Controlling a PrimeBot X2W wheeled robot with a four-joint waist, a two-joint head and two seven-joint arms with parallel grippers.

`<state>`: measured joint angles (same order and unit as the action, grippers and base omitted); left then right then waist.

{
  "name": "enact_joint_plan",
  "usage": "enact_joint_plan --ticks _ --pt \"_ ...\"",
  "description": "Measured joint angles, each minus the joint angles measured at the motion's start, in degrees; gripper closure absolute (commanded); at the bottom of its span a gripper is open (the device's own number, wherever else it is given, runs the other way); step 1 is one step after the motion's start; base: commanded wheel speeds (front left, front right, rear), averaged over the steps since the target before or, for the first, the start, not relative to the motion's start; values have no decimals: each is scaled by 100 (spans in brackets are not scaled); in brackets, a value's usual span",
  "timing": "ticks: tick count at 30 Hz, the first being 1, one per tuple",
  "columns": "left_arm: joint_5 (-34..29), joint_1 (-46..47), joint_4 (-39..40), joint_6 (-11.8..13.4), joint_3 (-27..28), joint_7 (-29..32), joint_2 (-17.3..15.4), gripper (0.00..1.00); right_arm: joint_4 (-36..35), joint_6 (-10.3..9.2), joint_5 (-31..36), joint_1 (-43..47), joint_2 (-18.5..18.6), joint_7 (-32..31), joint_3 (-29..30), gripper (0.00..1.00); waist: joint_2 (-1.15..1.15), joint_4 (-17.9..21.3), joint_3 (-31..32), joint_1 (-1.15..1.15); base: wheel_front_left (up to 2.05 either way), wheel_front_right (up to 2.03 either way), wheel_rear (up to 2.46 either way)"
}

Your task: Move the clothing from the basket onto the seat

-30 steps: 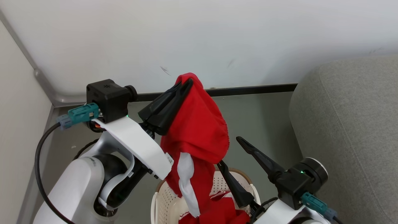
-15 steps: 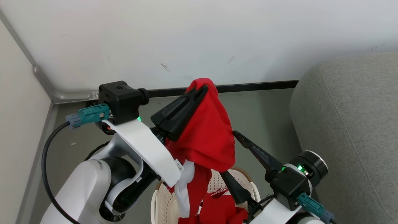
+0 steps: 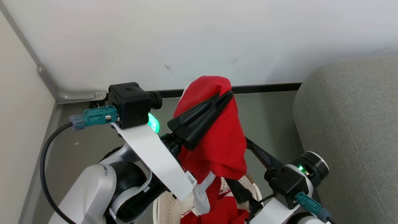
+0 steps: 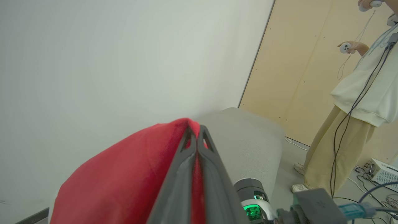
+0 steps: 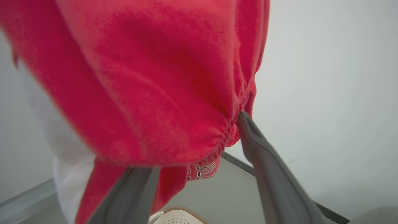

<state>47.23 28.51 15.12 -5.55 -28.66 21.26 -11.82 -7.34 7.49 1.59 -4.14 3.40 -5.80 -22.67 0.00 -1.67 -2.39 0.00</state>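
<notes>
My left gripper (image 3: 228, 93) is shut on a red garment (image 3: 224, 137) of the clothing, held high in front of the wall. The cloth with its white panel (image 3: 200, 194) hangs down to the cream basket (image 3: 163, 203), where more red fabric (image 3: 227, 214) lies. In the left wrist view the fingers (image 4: 194, 133) pinch red cloth (image 4: 124, 174). My right gripper (image 3: 241, 161) stands open beside the basket, fingertips behind the hanging cloth. In the right wrist view the garment (image 5: 155, 77) drapes over that gripper (image 5: 186, 143). The grey seat (image 3: 351, 124) is to the right.
The white wall (image 3: 199, 37) with a dark baseboard (image 3: 267, 88) is close behind, and a side wall (image 3: 18, 124) closes the left. A person (image 4: 357, 102) holding controllers stands beyond the seat (image 4: 248, 140). Cables and a box (image 4: 384, 174) lie on the floor there.
My left gripper has carried the garment to the right, so the cloth now hangs over the right gripper's fingertips. The right gripper has stayed open and nearly still.
</notes>
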Motion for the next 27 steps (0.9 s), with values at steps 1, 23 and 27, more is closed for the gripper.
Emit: enact_joint_plan --ticks 1,23,27 --pt "56 0 30 0 -11 9 16 100 2 0 0 0 0 0 5 0 0 -7 1 0 0 0 0" --pt "627 -9 489 24 -109 403 147 100 108 0 197 -180 -1 135 229 100 0 -132 -93 0 0 0 0" --pt "625 -13 448 83 10 435 74 100 175 0 194 -176 -1 134 235 100 0 -133 -95 0 0 0 0"
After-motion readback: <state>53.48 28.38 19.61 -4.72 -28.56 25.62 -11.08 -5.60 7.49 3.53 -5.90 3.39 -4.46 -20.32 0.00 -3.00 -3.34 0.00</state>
